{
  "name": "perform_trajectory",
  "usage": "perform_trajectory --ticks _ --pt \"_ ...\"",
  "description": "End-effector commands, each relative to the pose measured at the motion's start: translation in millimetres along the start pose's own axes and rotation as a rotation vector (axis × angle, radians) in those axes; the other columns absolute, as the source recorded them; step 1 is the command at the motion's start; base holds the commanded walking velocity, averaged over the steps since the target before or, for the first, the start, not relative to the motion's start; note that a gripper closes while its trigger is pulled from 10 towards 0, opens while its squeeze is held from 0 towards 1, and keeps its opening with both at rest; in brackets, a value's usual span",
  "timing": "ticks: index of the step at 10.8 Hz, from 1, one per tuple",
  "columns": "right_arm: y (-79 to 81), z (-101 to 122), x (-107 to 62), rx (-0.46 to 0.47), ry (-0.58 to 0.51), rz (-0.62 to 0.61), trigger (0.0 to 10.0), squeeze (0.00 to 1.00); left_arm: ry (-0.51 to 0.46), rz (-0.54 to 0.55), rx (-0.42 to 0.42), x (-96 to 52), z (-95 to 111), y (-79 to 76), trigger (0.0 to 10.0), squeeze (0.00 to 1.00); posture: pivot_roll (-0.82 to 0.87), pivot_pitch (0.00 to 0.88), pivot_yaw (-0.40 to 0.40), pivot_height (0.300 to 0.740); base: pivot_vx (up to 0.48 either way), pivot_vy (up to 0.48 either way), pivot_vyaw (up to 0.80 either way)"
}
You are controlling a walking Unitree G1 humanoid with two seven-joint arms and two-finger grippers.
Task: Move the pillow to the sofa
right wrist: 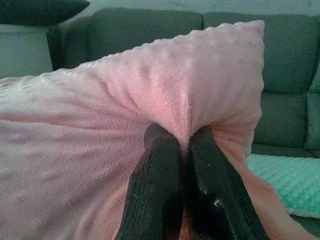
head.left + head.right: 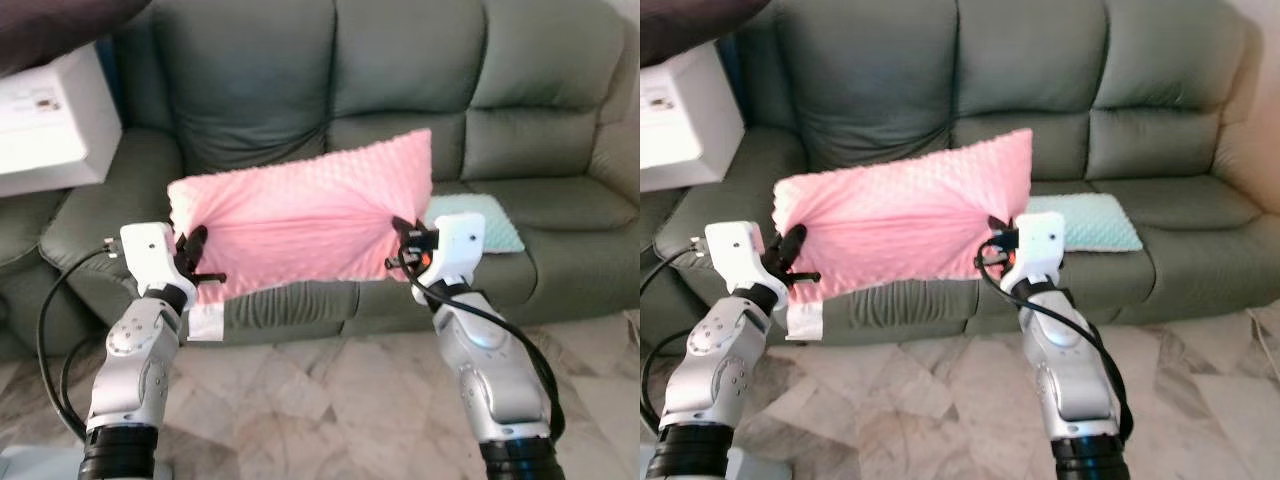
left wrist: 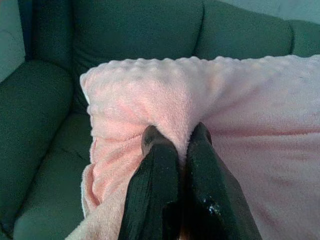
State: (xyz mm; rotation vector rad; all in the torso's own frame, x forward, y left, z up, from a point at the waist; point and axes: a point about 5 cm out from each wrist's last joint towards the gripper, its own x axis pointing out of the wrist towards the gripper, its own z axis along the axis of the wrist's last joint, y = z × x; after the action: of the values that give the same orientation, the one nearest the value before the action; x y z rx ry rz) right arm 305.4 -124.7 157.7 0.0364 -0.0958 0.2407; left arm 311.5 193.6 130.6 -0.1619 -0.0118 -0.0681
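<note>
Left gripper (image 2: pixel 196 258) and right gripper (image 2: pixel 403 243) each pinch a fold of the pink dimpled fleece pillow (image 2: pixel 300 220), jaws closed on fabric. Pillow held stretched in air before the grey-green leather sofa (image 2: pixel 400 90), clear of its seat.

Before us stands a grey-green sofa (image 2: pixel 400 90) with three back cushions, running across the far side of the scene. On its middle seat cushion we see a mint-green dotted pillow (image 2: pixel 480 218) lying flat. At the far left a white box (image 2: pixel 50 120) rests on the sofa's left armrest, with something dark on top of it at the picture's edge. Nearer to us, the floor (image 2: pixel 320 400) is pale marble tile with brownish veins, and the sofa's base sits directly on it.
</note>
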Motion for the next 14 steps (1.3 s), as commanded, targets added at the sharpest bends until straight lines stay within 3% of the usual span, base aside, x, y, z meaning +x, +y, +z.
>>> perform_trajectory --ticks 1,8,10,14 --pt "-6.4 5.1 -0.7 -0.006 -0.027 -0.031 10.0 0.0 -0.017 0.033 0.0 0.2 4.5 7.2 10.0 0.0 -0.08 0.073 -0.052 0.74 0.48 0.0 0.0" --pt "-7.7 4.2 -3.0 -0.005 -0.022 -0.021 10.0 0.0 0.0 0.058 0.015 0.7 1.7 8.6 10.0 0.0 -0.08 0.07 -0.053 0.74 0.464 0.0 0.0" --pt "-8.0 3.7 -2.4 -0.003 -0.018 -0.016 10.0 0.0 0.03 0.129 0.032 2.9 -2.6 14.5 10.0 0.0 -0.08 0.067 -0.053 0.74 0.0 0.0 0.0" --pt "-5.7 3.9 -1.2 -0.005 -0.019 -0.005 10.0 0.0 0.033 0.154 0.047 7.5 0.4 18.9 10.0 0.0 -0.08 0.066 -0.049 0.74 0.0 0.097 0.0"
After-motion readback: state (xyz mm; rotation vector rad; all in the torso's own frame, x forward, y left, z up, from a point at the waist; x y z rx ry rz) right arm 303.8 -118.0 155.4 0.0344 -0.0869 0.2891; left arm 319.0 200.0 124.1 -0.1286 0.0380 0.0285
